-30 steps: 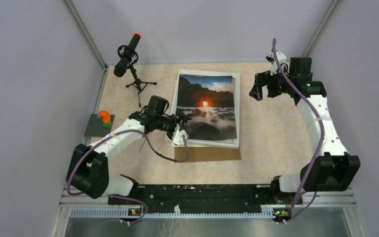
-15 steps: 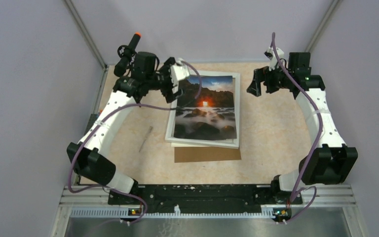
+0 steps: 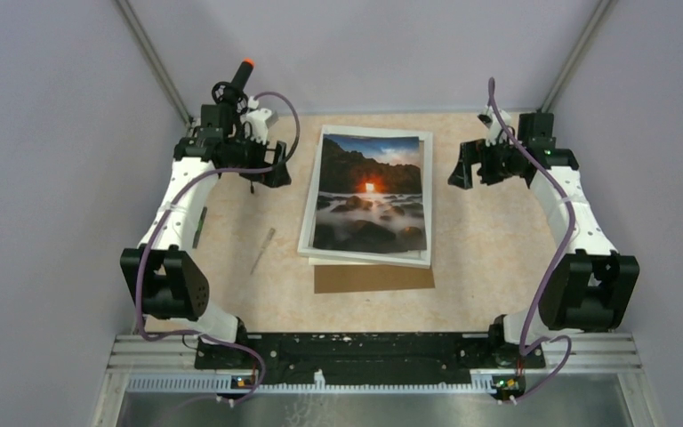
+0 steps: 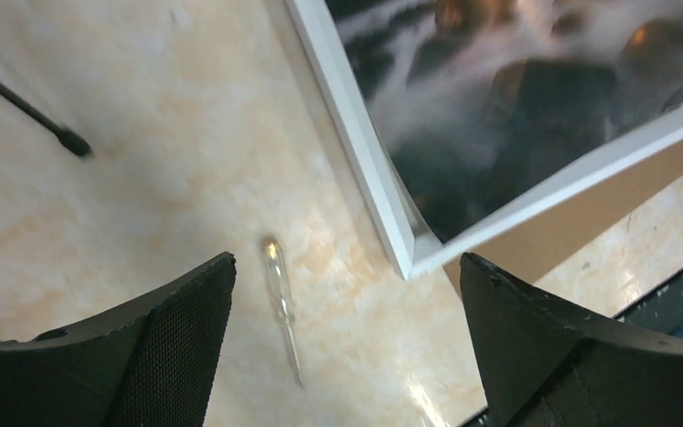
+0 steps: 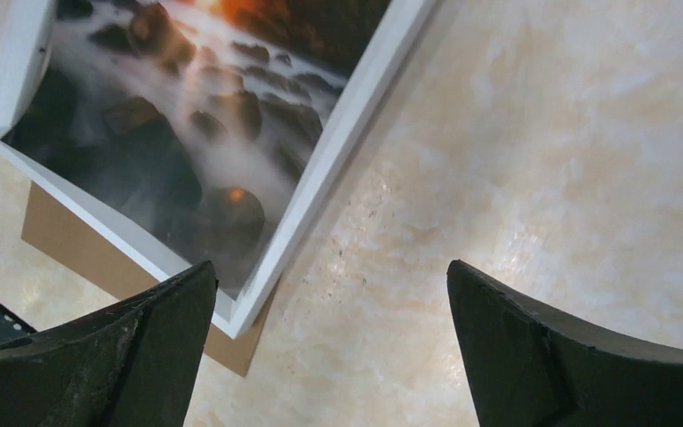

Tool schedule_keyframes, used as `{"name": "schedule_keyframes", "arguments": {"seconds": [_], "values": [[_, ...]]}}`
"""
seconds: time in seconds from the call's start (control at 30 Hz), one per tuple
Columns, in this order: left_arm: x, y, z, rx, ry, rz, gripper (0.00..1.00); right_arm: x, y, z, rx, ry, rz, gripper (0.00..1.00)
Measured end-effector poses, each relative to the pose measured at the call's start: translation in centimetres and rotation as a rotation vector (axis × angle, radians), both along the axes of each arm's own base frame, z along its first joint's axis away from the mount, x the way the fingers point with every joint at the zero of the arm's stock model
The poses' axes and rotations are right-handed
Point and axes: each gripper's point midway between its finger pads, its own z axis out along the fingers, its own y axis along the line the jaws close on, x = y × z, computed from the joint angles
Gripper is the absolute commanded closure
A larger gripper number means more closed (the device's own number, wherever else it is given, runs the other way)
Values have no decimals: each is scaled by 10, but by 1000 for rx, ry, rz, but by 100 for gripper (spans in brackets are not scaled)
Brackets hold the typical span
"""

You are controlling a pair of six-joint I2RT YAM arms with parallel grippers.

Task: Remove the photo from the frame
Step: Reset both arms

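Observation:
The photo (image 3: pixel 369 191), dark rocks around an orange glow over misty water, lies face up mid-table inside the white frame (image 3: pixel 308 224), slightly skewed. Another white edge and a brown backing board (image 3: pixel 373 277) stick out beneath. My left gripper (image 3: pixel 271 172) hangs open at the far left, clear of the frame. In the left wrist view the gripper (image 4: pixel 347 262) is empty, above bare table, with the frame's corner (image 4: pixel 405 253) just ahead. My right gripper (image 3: pixel 464 165) is open, right of the frame's far end. The right wrist view shows this gripper (image 5: pixel 331 267) empty, with the photo (image 5: pixel 187 133) at its left.
A thin clear tool (image 3: pixel 262 251) lies on the table left of the frame, and also shows between the left fingers as the clear tool (image 4: pixel 280 302). A microphone on a small tripod (image 3: pixel 231 96) stands at the far left corner, right beside my left wrist. Grey walls close in both sides.
My left arm has swung from the frame's near left corner up to the far left by the microphone, jaws wider. The frame's near end has stayed in place. The right arm has come down a little.

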Motion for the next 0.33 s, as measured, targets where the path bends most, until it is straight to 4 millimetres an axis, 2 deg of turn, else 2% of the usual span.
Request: {"name": "schedule_keyframes", "arguments": {"seconds": [0.07, 0.17, 0.27, 0.33], "values": [[-20, 5, -20, 10, 65, 41, 1, -10, -3, -19, -1, 50, -11, 1], [-40, 11, -35, 25, 114, 96, 1, -26, -4, -40, 0, 109, -17, 1], [-49, 24, -43, 52, 126, 166, 1, -37, -3, -47, 3, 129, -16, 1], [-47, 32, -43, 59, 123, 208, 1, -37, -2, -46, 7, 122, -14, 1]]}}
